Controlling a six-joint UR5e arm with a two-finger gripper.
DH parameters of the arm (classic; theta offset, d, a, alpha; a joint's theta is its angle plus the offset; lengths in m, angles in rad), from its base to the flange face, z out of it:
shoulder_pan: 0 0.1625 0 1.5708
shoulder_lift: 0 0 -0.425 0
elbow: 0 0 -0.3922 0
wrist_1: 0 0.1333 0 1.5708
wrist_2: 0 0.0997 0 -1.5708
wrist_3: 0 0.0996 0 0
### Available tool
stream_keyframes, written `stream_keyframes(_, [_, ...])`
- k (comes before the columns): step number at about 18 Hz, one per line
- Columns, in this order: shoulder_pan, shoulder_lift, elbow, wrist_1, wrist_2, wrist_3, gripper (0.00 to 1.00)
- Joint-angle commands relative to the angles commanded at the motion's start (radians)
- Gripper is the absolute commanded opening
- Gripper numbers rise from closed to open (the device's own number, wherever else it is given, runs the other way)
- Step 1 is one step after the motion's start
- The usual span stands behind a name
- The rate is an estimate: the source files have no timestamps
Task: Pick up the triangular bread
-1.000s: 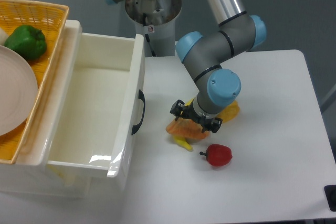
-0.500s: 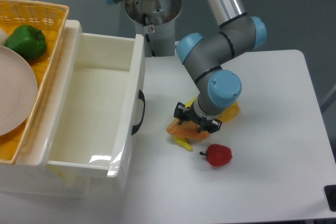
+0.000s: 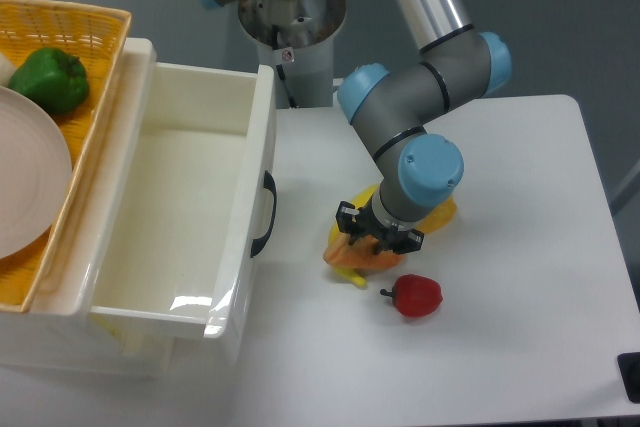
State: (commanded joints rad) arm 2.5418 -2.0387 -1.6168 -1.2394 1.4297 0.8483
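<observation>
Red pepper (image 3: 417,295) near triangular bread (image 3: 358,256), banana (image 3: 347,272) beneath

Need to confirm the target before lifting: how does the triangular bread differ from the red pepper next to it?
The triangular bread is orange-tan and matte with a flat wedge shape; the red pepper is glossy red, rounded, with a dark stem. The bread sits under the tool, partly covered by it; the pepper lies free, untouched, nearer the table's front edge. The pepper rests on the white table, the bread on top of the banana.
</observation>
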Motion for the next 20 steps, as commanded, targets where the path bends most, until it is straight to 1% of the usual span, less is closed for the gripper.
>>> stream_keyframes(1, [0.000,0.000,0.000,0.000,-0.002,0.002,0.12])
stream_keyframes(2, [0.000,0.000,0.002,0.000,-0.002,0.002,0.09])
stream_keyframes(3, [0.000,0.000,0.003,0.000,-0.002,0.002,0.09])
stream_keyframes(4, [0.000,0.002,0.005,0.000,-0.003,0.002,0.06])
stream_keyframes(5, [0.000,0.003,0.006,0.000,-0.003,0.002,0.02])
stream_keyframes(6, [0.000,0.003,0.008,-0.002,-0.003,0.002,0.00])
stream_keyframes(8, [0.000,0.005,0.017,-0.002,-0.005,0.002,0.00])
stream_keyframes(10, [0.002,0.009,0.043,-0.011,-0.005,0.002,0.00])
stream_keyframes(13, [0.005,0.014,0.075,-0.046,-0.005,0.003,0.00])
stream_keyframes(15, [0.009,0.023,0.083,-0.058,-0.005,0.009,0.00])
stream_keyframes(17, [0.009,0.040,0.084,-0.058,-0.005,0.026,0.00])
stream_keyframes(20, [0.009,0.069,0.089,-0.057,-0.002,0.090,0.00])
